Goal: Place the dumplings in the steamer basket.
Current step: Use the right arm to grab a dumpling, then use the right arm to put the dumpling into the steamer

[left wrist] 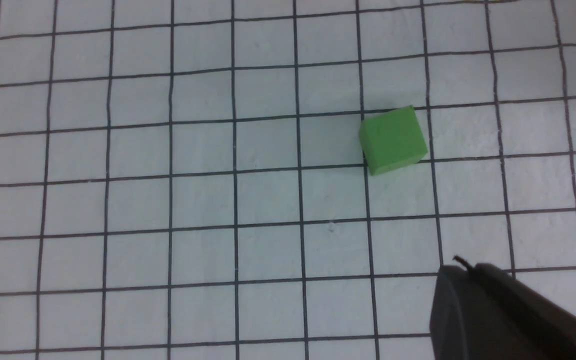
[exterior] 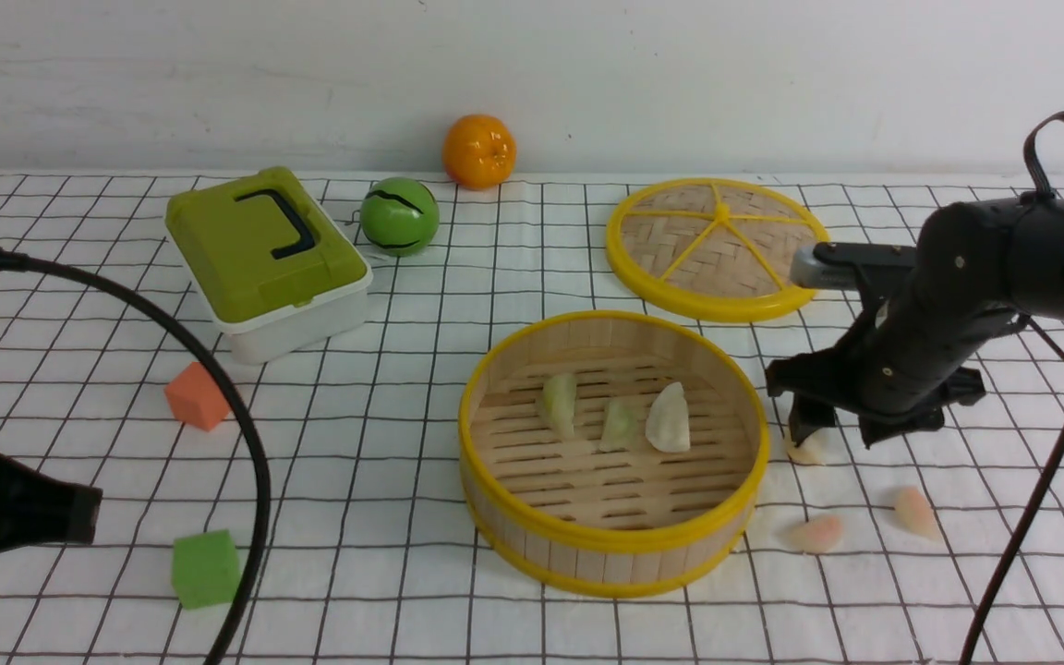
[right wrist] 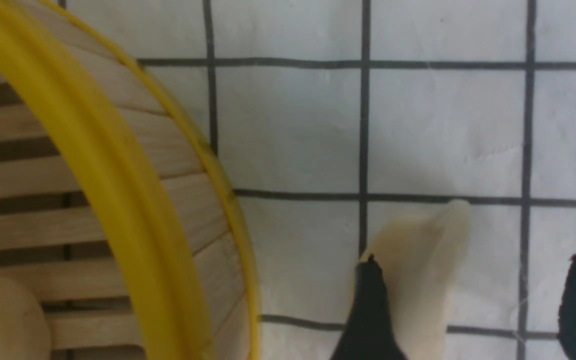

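Observation:
The steamer basket (exterior: 606, 540) stands mid-table with two pale green dumplings (exterior: 561, 404) (exterior: 620, 425) and a cream-white dumpling (exterior: 669, 417) on its slatted floor. Just right of the basket, another cream-white dumpling (exterior: 806, 450) (right wrist: 425, 270) lies on the cloth. My right gripper (exterior: 851, 429) (right wrist: 473, 300) stands open low over it, one finger (right wrist: 370, 310) against its side and the other well apart. Two pinkish dumplings (exterior: 816, 533) (exterior: 916, 511) lie nearer the front. My left gripper (left wrist: 460, 272) is shut and empty at the far left (exterior: 79, 517).
The basket's wall (right wrist: 118, 200) is close beside the right gripper. A woven lid (exterior: 715, 247) lies behind. A green box (exterior: 266, 259), green ball (exterior: 400, 216), orange (exterior: 479, 151), orange cube (exterior: 197, 395) and green cube (exterior: 206, 568) (left wrist: 393, 140) sit on the left half.

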